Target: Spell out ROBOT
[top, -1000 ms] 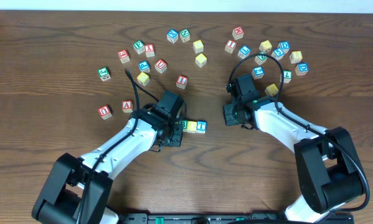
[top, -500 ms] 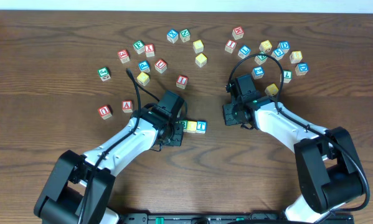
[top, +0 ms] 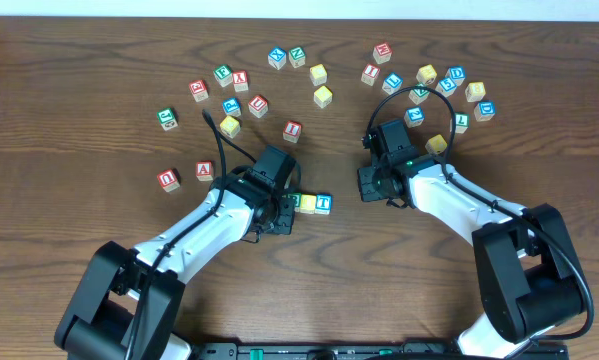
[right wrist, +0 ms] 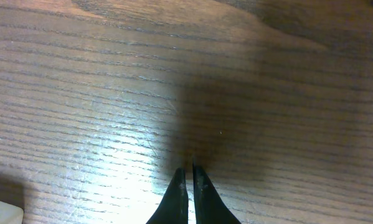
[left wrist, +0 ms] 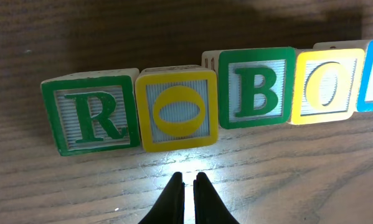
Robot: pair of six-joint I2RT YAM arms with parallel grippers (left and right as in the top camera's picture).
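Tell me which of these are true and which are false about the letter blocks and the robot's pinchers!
1. The green R block starts the row. True.
2. The left gripper is holding the O block. False: it is shut on nothing, with its tips just in front of that block.
3. The B block sits between the O block and a second O block. True.
4. The right gripper is wide open. False: it is shut, over bare table.
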